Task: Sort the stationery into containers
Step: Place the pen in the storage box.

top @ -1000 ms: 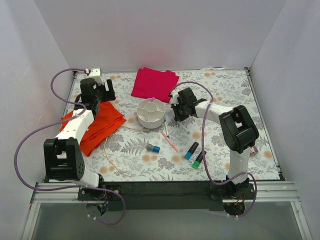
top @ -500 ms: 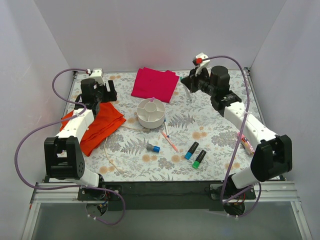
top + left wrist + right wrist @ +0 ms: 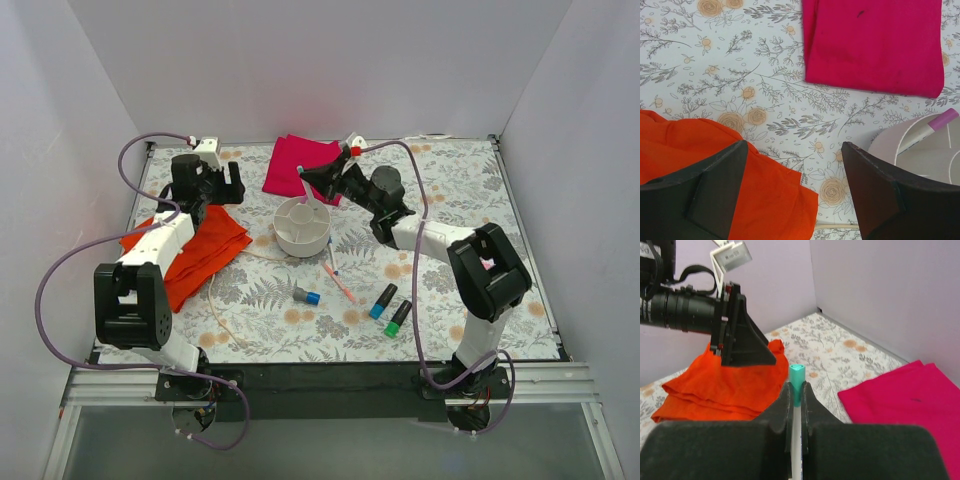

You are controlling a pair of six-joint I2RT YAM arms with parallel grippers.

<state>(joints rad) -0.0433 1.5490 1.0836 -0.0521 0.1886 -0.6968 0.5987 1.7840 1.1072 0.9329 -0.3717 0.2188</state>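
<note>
The round white compartment dish [image 3: 302,228] sits mid-table with a pink-capped pen [image 3: 306,200] in it. My right gripper [image 3: 312,180] hangs over the dish's far rim. In the right wrist view it [image 3: 796,388] is shut on a thin white pen with a teal cap [image 3: 797,376]. My left gripper [image 3: 222,186] is open and empty over the orange cloth's far edge; in its wrist view it [image 3: 795,146] sees the dish rim [image 3: 890,145] and the pink-capped pen [image 3: 936,123]. On the mat lie a grey-blue stub [image 3: 307,296], a pink pen [image 3: 340,284], a blue-capped marker [image 3: 382,300] and a green-capped marker [image 3: 398,318].
An orange cloth [image 3: 195,252] lies left of the dish and a magenta cloth [image 3: 300,160] behind it. A thin cream cord [image 3: 225,300] loops on the mat. White walls close in the back and both sides.
My right arm has swung up and left from just right of the dish to over the dish's far rim. My left gripper has shifted slightly right.
</note>
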